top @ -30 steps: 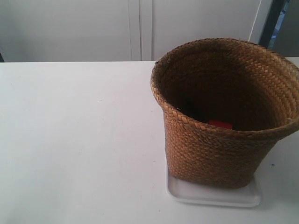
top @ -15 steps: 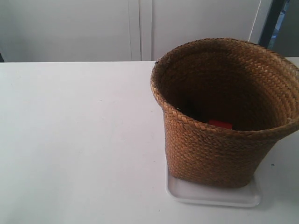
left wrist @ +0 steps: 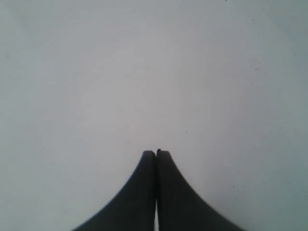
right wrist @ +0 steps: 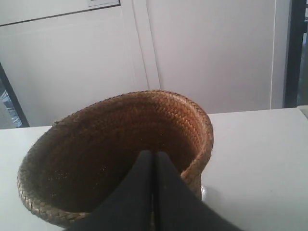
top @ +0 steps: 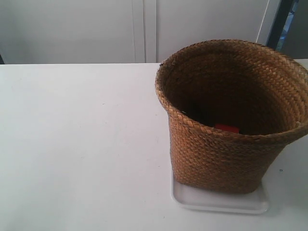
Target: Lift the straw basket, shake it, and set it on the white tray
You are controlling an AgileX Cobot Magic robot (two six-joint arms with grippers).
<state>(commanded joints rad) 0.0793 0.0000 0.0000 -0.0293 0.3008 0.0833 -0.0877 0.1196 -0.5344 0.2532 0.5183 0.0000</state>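
The straw basket point(top: 224, 161) stands upright on the white tray point(top: 221, 203) at the exterior view's right; the tray's front edge sticks out under its base. A small red thing point(top: 226, 128) shows inside the basket. No arm appears in the exterior view. In the right wrist view my right gripper point(right wrist: 154, 153) is shut, its fingers overlapping the open mouth of the basket point(right wrist: 115, 134), with nothing seen between them. In the left wrist view my left gripper point(left wrist: 156, 152) is shut over the bare white table point(left wrist: 144, 72).
The white table point(top: 72, 144) stretches across the exterior view's left and middle. White cabinet panels point(top: 144, 29) stand behind the table's far edge. A dark upright frame point(top: 279, 24) shows at the back right.
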